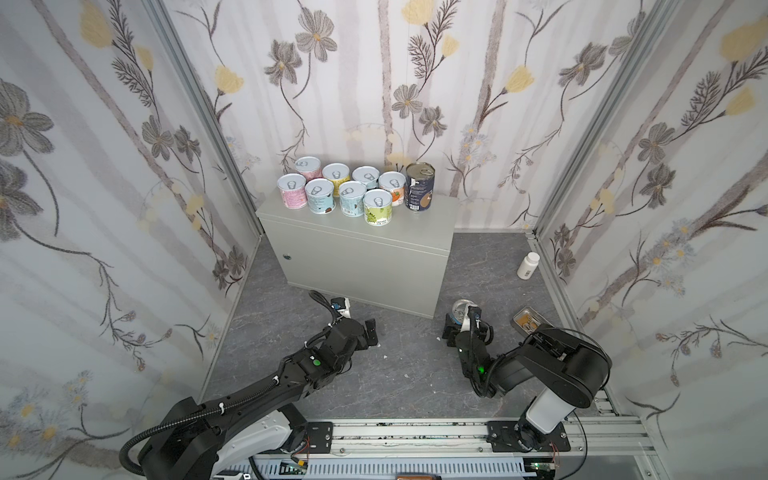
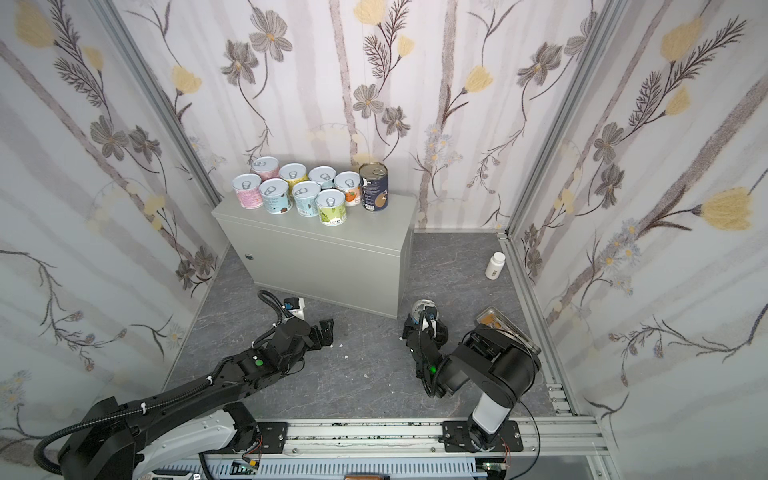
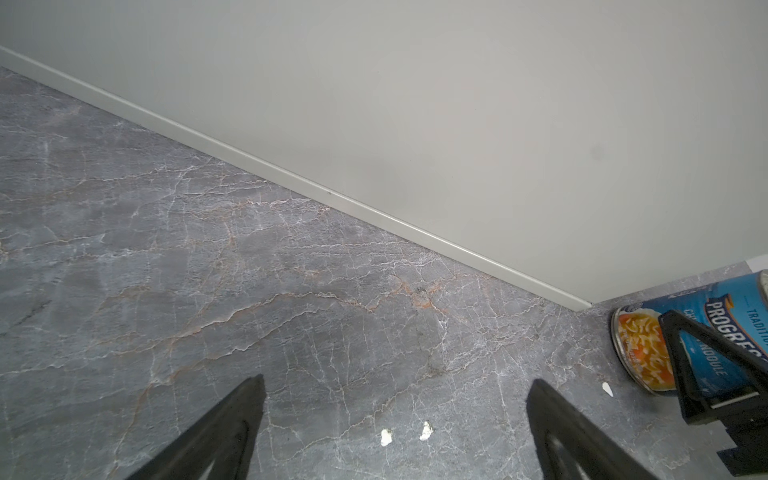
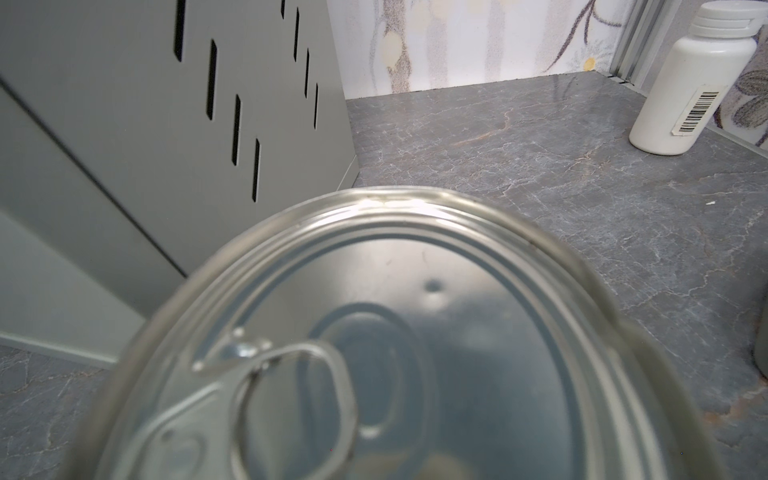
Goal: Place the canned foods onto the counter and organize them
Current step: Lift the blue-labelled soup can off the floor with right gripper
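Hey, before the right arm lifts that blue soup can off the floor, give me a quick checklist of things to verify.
1. Blue soup can sits between the right gripper fingers: ok.
2. Grip firmly closed on it: cannot tell.
3. Can upright, lid facing up in both top views: ok.
4. Bare landing spot on the counter, beside the dark navy can: ok.
5. Left gripper open, empty and away from the can: ok.
6. White bottle and flat tin apart from the gripper: ok.
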`<state>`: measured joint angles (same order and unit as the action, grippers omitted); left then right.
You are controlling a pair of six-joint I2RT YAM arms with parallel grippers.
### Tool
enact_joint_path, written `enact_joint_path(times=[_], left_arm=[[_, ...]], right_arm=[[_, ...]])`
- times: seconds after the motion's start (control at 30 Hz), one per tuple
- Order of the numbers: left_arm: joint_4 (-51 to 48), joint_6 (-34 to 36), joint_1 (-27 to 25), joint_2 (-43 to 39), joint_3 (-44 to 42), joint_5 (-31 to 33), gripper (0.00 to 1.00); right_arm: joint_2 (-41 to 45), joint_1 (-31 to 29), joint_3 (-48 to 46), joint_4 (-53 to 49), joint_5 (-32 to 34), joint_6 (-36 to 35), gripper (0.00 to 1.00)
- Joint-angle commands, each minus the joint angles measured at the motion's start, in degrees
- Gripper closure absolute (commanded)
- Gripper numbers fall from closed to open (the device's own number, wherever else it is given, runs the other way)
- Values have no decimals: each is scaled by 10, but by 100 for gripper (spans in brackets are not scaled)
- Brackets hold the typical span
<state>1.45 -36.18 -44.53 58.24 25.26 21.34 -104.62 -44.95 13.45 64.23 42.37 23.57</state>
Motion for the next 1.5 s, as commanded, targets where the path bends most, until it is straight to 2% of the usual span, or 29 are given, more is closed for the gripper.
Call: enact_joint_path(times=[0.0, 0.13, 0.4, 0.9, 1.2, 1.47], left_arm=[[19, 0, 1, -6, -1, 9, 0], [18, 1, 1, -11, -1, 2, 0], [17, 1, 0, -25, -5, -11, 0], [13, 40, 1, -32, 21, -18, 0], [-6, 77, 2, -35, 58, -23, 0], [-56, 90, 18, -40, 98, -34, 0]], right_arm=[[16, -1, -3, 19, 15, 10, 29], [46, -1, -13, 10, 16, 14, 31], [138, -1, -9, -86, 27, 26, 38], [423, 2, 0, -338, 5, 3, 40], [553, 29, 81, -522, -76, -42, 41], [568, 54, 204, -650, -150, -84, 41]])
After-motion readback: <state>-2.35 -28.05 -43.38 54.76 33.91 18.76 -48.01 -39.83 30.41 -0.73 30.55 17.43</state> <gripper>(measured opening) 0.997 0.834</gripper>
